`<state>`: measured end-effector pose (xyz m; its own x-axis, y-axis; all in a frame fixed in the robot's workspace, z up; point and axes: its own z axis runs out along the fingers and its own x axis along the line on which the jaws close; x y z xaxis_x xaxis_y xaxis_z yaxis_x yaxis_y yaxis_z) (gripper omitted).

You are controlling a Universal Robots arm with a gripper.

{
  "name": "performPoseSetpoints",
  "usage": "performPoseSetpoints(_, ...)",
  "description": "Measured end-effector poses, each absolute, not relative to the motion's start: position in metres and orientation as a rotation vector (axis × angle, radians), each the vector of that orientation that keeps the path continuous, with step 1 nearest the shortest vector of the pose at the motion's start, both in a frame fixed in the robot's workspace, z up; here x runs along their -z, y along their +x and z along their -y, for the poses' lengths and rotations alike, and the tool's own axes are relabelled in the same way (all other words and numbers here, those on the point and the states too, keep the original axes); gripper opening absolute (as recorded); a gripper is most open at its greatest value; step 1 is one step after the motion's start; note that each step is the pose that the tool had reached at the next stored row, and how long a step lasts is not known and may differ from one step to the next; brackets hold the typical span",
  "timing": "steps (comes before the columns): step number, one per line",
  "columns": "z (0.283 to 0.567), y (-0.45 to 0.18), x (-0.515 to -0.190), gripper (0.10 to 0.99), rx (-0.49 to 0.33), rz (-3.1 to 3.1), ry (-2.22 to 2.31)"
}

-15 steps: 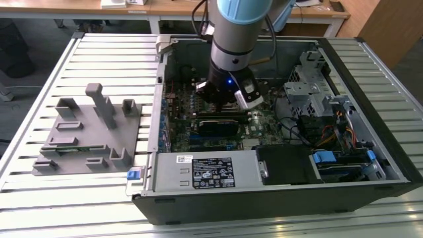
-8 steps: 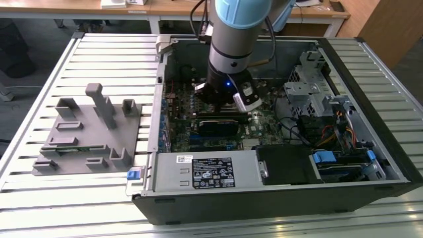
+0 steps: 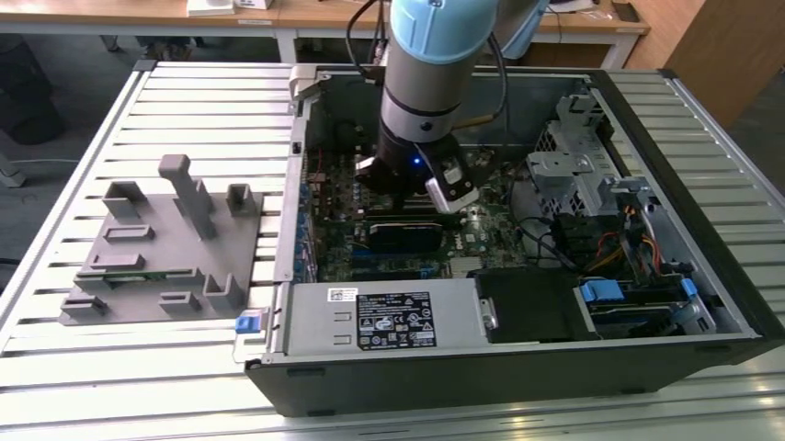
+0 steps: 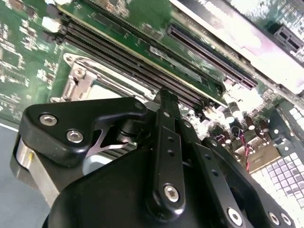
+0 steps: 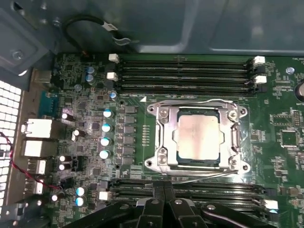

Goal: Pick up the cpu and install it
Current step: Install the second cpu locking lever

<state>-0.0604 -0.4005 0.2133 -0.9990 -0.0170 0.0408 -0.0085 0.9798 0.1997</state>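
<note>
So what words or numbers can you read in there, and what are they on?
None can be read clearly.
Black label on the grey metal box: white print, too small to read.
White sticker just left of the label: too small to read.
Green board: tiny white marks, too blurred to read.
The cpu: shiny top, no text that can be read.

Cpu (image 5: 198, 138) sits flat in the socket frame (image 5: 164, 142) on the motherboard (image 5: 90, 109), as my first wrist view shows it. Small square chip; silvery-grey metal top, worn pale sheen, thin dark edge showing around it. Level, square to the frame, which borders it on all four sides. Memory slots (image 5: 185, 73) run along one side of it, more slots (image 5: 190, 187) along the opposite side. Nothing rests on its top
</note>
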Motion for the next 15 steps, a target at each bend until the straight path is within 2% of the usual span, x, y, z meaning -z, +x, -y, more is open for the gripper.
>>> performPoseSetpoints(7, 0.401, -0.064, -0.207, 0.106, 0.357, 3.079, 0.021)
performPoseSetpoints(15, 0.401, -0.068, -0.201, 0.106, 0.367, 3.082, 0.022)
